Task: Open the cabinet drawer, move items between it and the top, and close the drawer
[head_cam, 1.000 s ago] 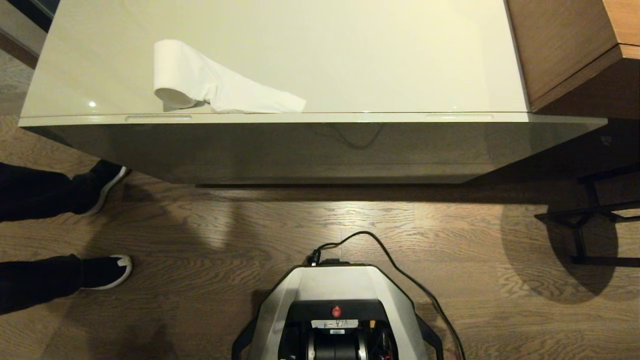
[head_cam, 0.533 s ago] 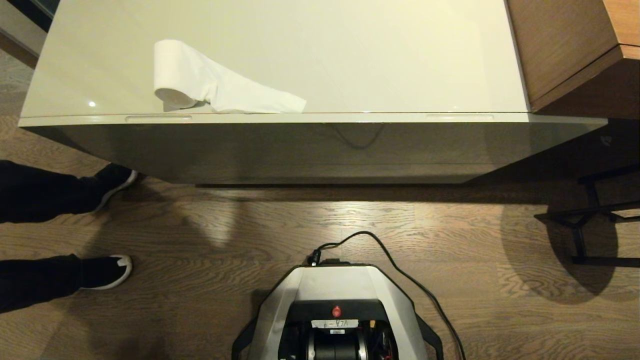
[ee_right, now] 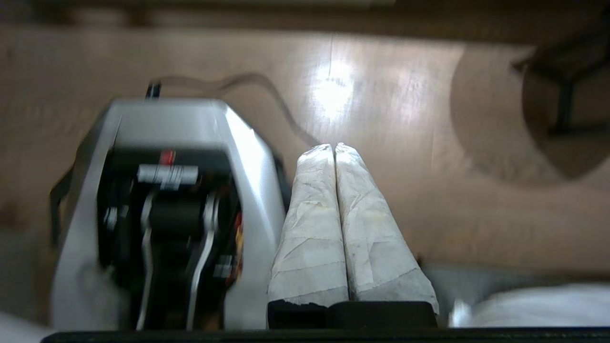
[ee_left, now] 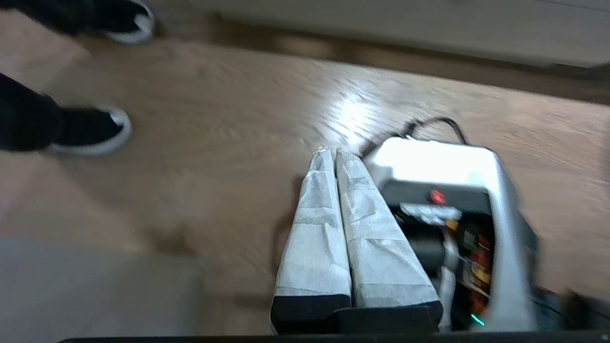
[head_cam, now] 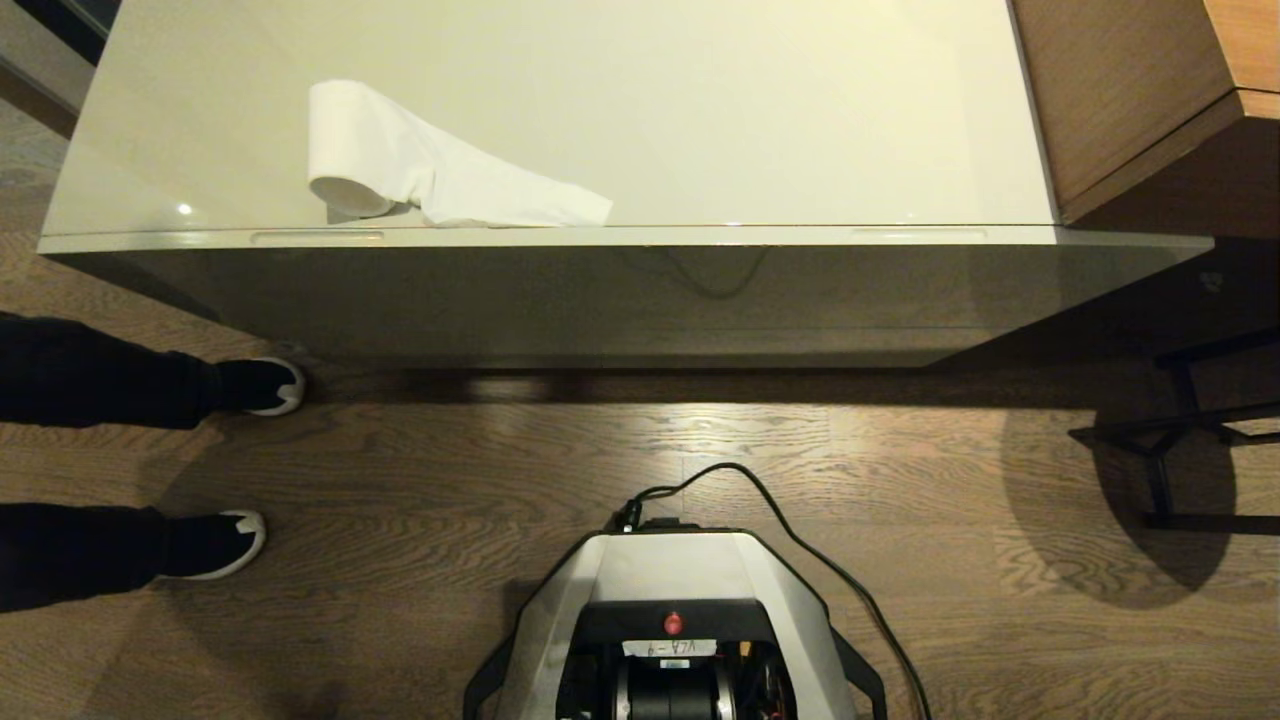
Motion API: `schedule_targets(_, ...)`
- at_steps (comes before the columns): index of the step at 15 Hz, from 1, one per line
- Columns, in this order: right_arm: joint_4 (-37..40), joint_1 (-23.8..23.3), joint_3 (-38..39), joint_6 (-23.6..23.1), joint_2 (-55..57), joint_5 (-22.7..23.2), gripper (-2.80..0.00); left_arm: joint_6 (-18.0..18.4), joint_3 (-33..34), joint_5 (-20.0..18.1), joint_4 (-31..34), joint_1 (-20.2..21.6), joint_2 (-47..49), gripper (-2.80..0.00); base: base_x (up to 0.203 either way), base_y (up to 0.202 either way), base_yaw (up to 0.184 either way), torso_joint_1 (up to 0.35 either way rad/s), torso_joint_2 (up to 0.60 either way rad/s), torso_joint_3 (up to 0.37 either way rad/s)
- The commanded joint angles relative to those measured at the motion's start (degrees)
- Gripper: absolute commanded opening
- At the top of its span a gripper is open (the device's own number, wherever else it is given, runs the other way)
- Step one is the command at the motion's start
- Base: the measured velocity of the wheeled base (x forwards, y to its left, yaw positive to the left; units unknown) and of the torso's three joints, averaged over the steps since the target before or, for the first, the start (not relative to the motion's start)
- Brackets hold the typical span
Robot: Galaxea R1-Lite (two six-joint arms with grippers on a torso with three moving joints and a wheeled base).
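1. The cabinet top [head_cam: 640, 90] fills the upper half of the head view, glossy and cream-white. The cabinet drawer [head_cam: 620, 237] shows only as a thin front edge just below it, pushed fully in, with one slim slot [head_cam: 316, 237] toward the left and another [head_cam: 918, 234] toward the right.
2. The white paper roll [head_cam: 365, 150] lies on its side in the upper left of that view, its loose tail [head_cam: 520, 200] trailing right to end close to the front edge. No slippers are visible.
3. Neither arm appears in the head view. In the left wrist view the left gripper [ee_left: 332, 153] hangs over the wooden floor [head_cam: 420, 480] beside the robot base [head_cam: 672, 620], its two wrapped fingers pressed together and holding nothing.
4. In the right wrist view the right gripper [ee_right: 332, 146] is likewise pinched closed and empty, on the other side of the base.
5. With the drawer closed, the roll on top and both arms tucked low, the job looks either finished or not yet begun; I cannot tell which.
6. A person's two shoes, one [head_cam: 262, 385] above the other [head_cam: 215, 543], stand at the left edge, well clear of the base.
7. A small white label [head_cam: 668, 648] on the base carries handwriting too small to read.
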Motion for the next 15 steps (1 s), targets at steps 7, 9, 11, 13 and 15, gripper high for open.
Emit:
schedule_targets(7,-23.5,0.0,16.8,-1.0,-1.1,-2.1,-2.8,14.3,23.3,1.0,-29.7,0.0,-0.8,-2.8,0.0,0.0,0.0,0.0,0.0,0.0)
schedule_targets(9,-22.0,0.0,16.8,-0.8,-1.1,-2.3,-2.8,10.0,23.0,0.6,-25.3,0.0,-0.8,-2.8,0.0,0.0,0.0,0.0,0.0,0.0)
schedule_targets(11,-22.0,0.0,16.8,-0.9,-1.1,-2.2,-2.8,10.1,22.9,0.7,-25.0,0.0,-0.8,-2.8,0.0,0.0,0.0,0.0,0.0,0.0)
schedule_targets(13,-22.1,0.0,16.8,-1.1,-1.1,-2.2,-2.8,10.2,22.8,0.8,-24.9,0.0,-0.8,-2.8,0.0,0.0,0.0,0.0,0.0,0.0)
schedule_targets(15,-22.0,0.0,16.8,-1.6,-1.1,-2.2,-2.8,11.5,22.9,0.6,-25.0,0.0,-0.8,-2.8,0.0,0.0,0.0,0.0,0.0,0.0)
